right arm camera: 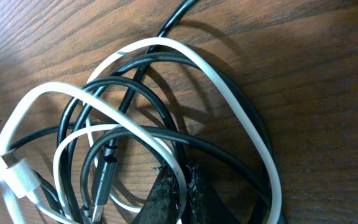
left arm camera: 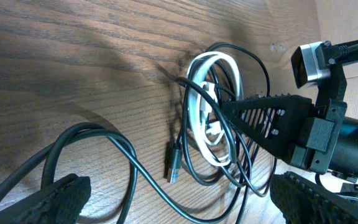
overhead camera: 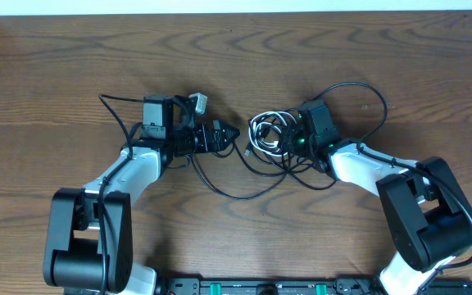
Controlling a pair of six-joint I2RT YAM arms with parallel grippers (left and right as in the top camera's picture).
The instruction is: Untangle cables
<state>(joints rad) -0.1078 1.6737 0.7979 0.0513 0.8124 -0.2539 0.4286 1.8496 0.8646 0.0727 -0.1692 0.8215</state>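
The cables (overhead camera: 265, 133) lie in a tangle of black and white loops at the middle of the table. My right gripper (overhead camera: 283, 138) reaches into the tangle from the right. In the right wrist view it (right arm camera: 182, 182) is shut on a strand of the white cable (right arm camera: 229, 87), with black cable (right arm camera: 135, 87) loops crossing around it. My left gripper (overhead camera: 232, 133) sits just left of the tangle, open wide. Between its fingers (left arm camera: 64, 199) runs a black cable (left arm camera: 129, 155), and a black plug end (left arm camera: 173, 163) lies flat beyond it. The white cable (left arm camera: 197, 118) coils further on.
A long black cable loop (overhead camera: 220, 190) trails toward the table's front. Thicker black arm wires (overhead camera: 367, 88) arch over the right arm and behind the left arm (overhead camera: 109, 102). My right arm's body and camera (left arm camera: 312, 62) fill the right of the left wrist view.
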